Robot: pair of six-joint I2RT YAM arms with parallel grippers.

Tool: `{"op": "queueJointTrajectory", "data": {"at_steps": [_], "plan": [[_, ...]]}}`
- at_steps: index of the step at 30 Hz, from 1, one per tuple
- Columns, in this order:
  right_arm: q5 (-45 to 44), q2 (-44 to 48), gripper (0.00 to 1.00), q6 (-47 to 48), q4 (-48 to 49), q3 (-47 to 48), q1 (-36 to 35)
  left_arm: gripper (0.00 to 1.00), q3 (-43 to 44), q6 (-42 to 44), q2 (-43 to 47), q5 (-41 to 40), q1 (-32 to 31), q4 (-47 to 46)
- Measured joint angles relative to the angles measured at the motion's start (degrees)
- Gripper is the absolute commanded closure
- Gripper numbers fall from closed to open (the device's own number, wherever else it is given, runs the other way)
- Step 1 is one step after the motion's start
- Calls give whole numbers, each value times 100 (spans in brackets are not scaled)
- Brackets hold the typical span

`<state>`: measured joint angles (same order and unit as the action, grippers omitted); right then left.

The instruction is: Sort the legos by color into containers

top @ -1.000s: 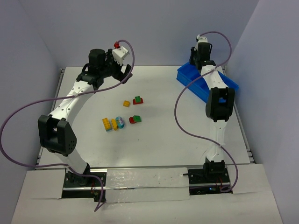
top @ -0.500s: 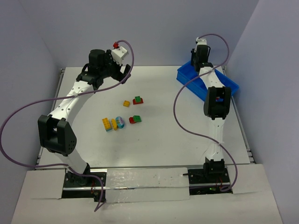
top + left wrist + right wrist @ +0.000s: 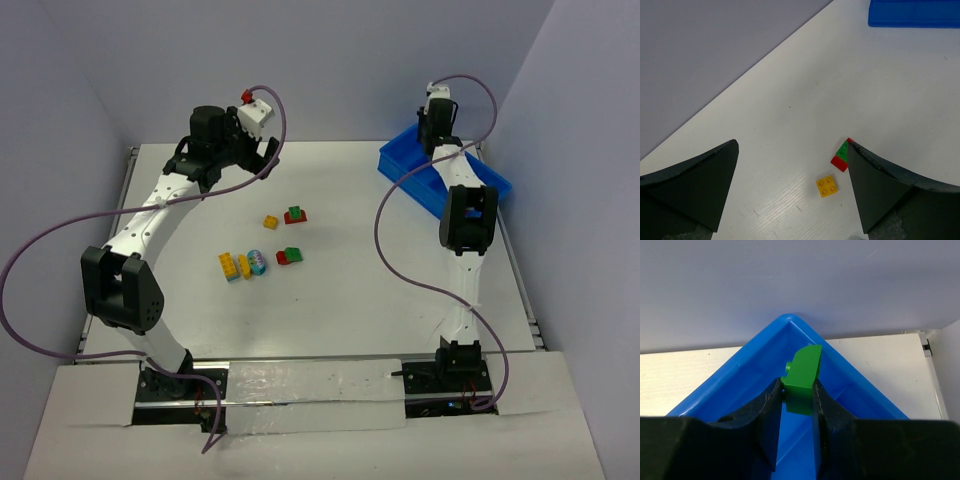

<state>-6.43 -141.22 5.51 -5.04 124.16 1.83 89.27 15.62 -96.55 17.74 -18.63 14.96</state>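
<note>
Right end effector (image 3: 799, 386) farther over blue bin (image 3: 740, 385)

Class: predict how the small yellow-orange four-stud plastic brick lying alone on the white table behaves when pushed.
The small yellow-orange four-stud plastic brick lies flat and low, so it probably slides rather than tips or rolls. The white table looks smooth, so it may skid or spin.

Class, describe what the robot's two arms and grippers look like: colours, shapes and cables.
The left arm and right arm have white links and bulky black joints; a purple cable loops loosely along each. The left gripper and right gripper each carry two dark, wedge-shaped fingers.
</note>
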Motion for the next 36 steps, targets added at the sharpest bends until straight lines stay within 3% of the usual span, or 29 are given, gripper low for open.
{"op": "queueJointTrajectory", "data": {"at_steps": [5, 10, 20, 30, 34, 36], "plan": [[35, -62, 70, 16, 34, 4, 4, 1, -8, 0, 0, -2, 0, 0], [99, -111, 68, 41, 35, 4, 4, 1, -8, -2, 0, -4, 0, 0], [142, -117, 47, 126, 39, 4, 4, 1, -8, -25, 0, -22, 3, 4], [238, -116, 38, 26, 30, 4, 2, 1, -8, -144, 0, 29, 68, 2], [309, -32, 25, -47, 5, -49, 2, 2, -15, -183, 0, 193, 178, 4], [353, 201, 13, -69, -9, -313, 2, 2, -64, -113, 0, 387, 239, 26]]}}
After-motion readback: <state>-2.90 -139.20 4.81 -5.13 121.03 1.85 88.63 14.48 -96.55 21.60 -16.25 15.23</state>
